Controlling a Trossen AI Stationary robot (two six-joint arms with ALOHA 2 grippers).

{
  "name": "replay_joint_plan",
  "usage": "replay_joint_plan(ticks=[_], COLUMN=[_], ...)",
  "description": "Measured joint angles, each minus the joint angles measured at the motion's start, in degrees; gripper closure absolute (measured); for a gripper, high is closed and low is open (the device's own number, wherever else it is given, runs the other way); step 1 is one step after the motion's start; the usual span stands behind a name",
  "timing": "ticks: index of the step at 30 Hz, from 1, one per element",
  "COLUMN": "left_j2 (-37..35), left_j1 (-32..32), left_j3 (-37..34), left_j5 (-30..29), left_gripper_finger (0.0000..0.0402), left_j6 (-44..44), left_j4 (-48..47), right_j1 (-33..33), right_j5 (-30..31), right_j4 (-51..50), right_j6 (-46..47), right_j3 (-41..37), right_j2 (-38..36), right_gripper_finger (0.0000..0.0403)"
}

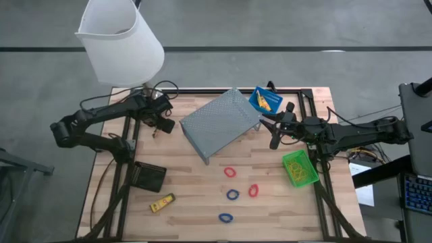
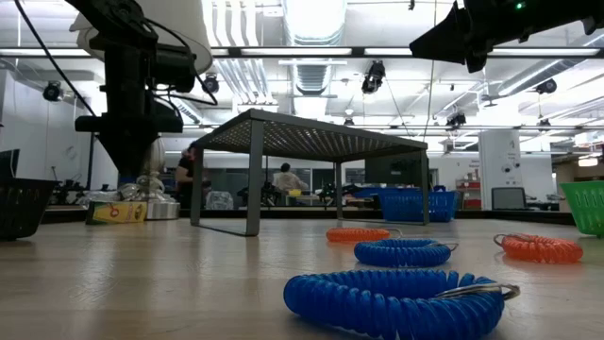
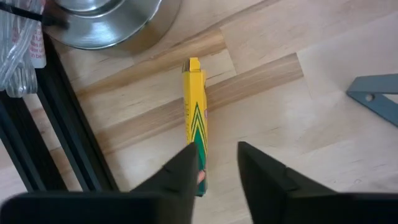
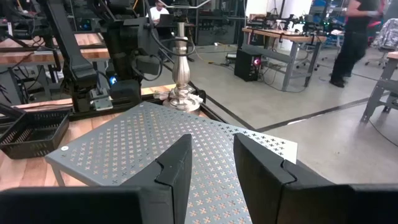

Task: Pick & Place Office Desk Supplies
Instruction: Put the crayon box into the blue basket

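A yellow oblong piece with green marks [image 3: 194, 118] lies on its narrow side on the wood beside the lamp's metal base [image 3: 106, 22]. My left gripper [image 3: 214, 165] hangs above its near end, pointing down, open and holding nothing; one finger hides that end. The low view shows the piece [image 2: 118, 212] on the table below the gripper. My right gripper [image 4: 211, 168] hovers open over the grey perforated riser [image 1: 219, 125]. Another yellow piece [image 1: 162, 202] lies near the front. Red [image 1: 230, 172] and blue [image 1: 232, 194] loops lie on the table.
The black bin [image 1: 148, 177] stands at the left, the green bin [image 1: 299, 169] at the right, and the blue bin [image 1: 264, 100] at the far side with a yellow piece in it. The white-shaded lamp [image 1: 121, 40] stands at the far left. Black frame rails [image 3: 62, 143] run beside the left gripper.
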Motion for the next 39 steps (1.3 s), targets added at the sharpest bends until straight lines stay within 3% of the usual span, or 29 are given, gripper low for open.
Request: replay_joint_plan(ticks=[9, 15, 33, 39], left_j2=[0.02, 0.06, 0.06, 0.06], left_j1=[0.11, 0.52, 1.51, 1.51], left_j3=[-0.62, -4.87, -14.58, -15.02], left_j5=[-0.76, -1.49, -1.11, -1.00], left_gripper_finger=[0.0158, 0.0125, 0.0178, 0.0218], left_j6=[-0.01, 0.28, 0.20, 0.09], left_j4=[0.78, 4.88, 14.55, 15.26], right_j1=[0.00, 0.00, 0.00, 0.00], right_j5=[0.00, 0.00, 0.00, 0.00], right_j4=[0.02, 0.02, 0.02, 0.01], right_j6=[0.00, -0.03, -0.02, -0.09], right_j3=[0.00, 0.01, 0.02, 0.02], right_j2=[0.00, 0.00, 0.00, 0.00], right_gripper_finger=[0.0277, 0.0273, 0.0288, 0.0281])
